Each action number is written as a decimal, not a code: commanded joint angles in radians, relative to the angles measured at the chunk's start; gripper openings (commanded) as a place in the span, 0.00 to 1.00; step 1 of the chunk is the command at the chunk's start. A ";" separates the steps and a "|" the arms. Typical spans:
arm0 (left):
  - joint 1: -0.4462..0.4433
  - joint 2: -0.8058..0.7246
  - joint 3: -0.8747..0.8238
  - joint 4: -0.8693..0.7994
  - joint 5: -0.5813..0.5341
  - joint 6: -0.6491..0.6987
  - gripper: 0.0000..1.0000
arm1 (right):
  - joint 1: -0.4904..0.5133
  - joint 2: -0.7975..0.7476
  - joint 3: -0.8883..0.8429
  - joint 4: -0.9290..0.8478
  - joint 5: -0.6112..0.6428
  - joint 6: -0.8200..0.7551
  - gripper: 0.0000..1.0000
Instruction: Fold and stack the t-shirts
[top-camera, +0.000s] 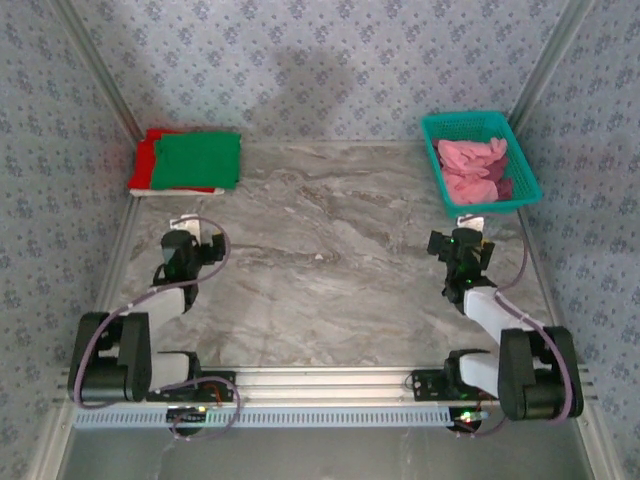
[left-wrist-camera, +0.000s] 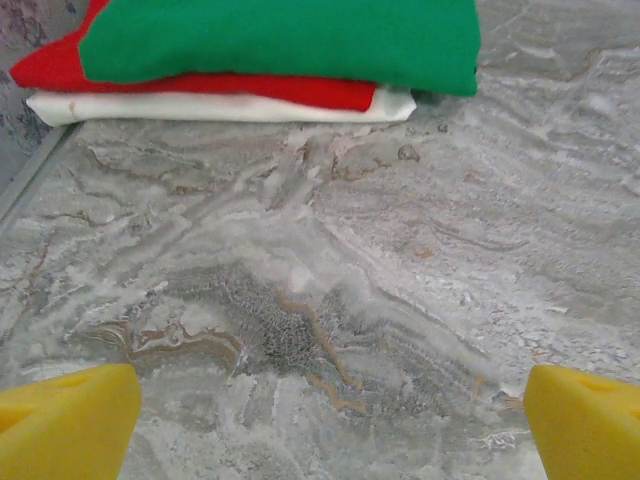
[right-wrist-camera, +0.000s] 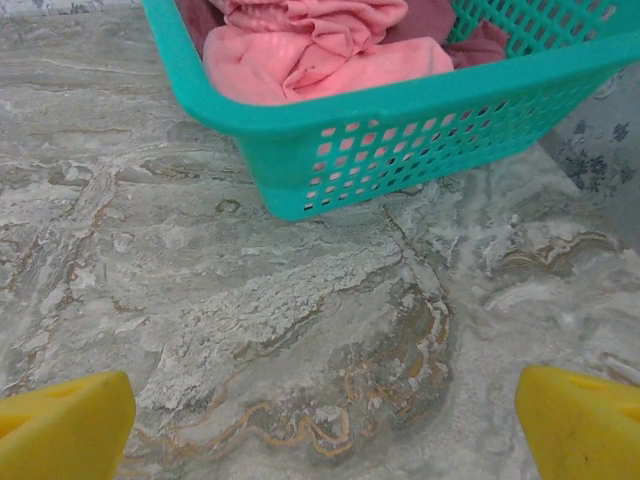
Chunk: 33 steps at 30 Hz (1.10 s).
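Top external, left gripper (top-camera: 197, 228) and right gripper (top-camera: 463, 232) spread wide, soft folded t-shirts (top-camera: 190, 162) squarely stacked

We hold our left arm (top-camera: 165, 290) and right arm (top-camera: 485, 300) stretched forward over the counter (top-camera: 330, 270), both jaws spread wide, gripping nothing.

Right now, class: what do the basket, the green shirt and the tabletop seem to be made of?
Basket: teal plastic, likely; rigid moulded mesh holes.
Green shirt: soft matte cloth; rounded folded edge.
Tabletop: marble-look grey veined surface, possibly printed laminate.
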 joint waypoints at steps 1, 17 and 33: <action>-0.002 0.046 0.013 0.147 -0.006 0.015 0.98 | -0.020 0.054 -0.008 0.117 -0.055 0.000 1.00; 0.013 0.229 -0.095 0.530 0.135 0.083 0.98 | -0.039 0.243 -0.109 0.579 -0.284 -0.170 1.00; 0.076 0.252 0.047 0.290 0.154 0.009 0.98 | -0.065 0.327 0.011 0.433 -0.283 -0.139 1.00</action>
